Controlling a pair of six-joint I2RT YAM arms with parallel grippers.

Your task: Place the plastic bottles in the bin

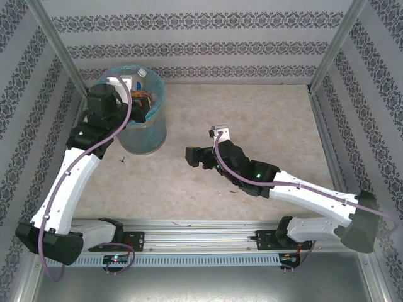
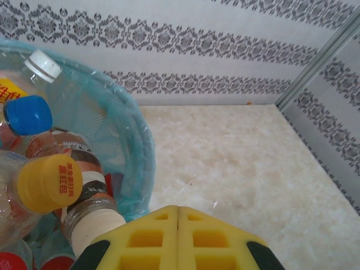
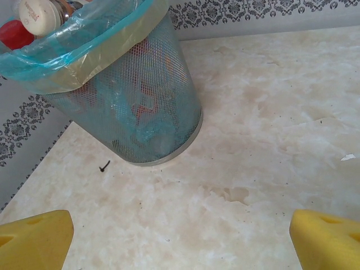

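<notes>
Left wrist view puts my left claw (image 2: 178,216) first: its yellow pads (image 2: 146,242) are pressed flat together with nothing between them, hanging over the rim of the bin (image 2: 143,152). Just beside the pads sits a cream-capped bottle (image 2: 93,222). Beyond it are a yellow-capped bottle (image 2: 49,183), a blue-capped bottle (image 2: 28,114) and a white-capped bottle (image 2: 44,64), all heaped inside the light-blue liner bag (image 2: 112,112). My right claw (image 3: 180,242) is spread wide and holds nothing, high over the table (image 3: 270,140), well apart from the bin's mesh wall. The plastic bottles (image 3: 14,34) are piled up to the rim, so I judge the danger lies in pulling away. A careless lift of the left claw could snag the bag or knock the cream cap, rolling a bottle out or tipping the bin.
</notes>
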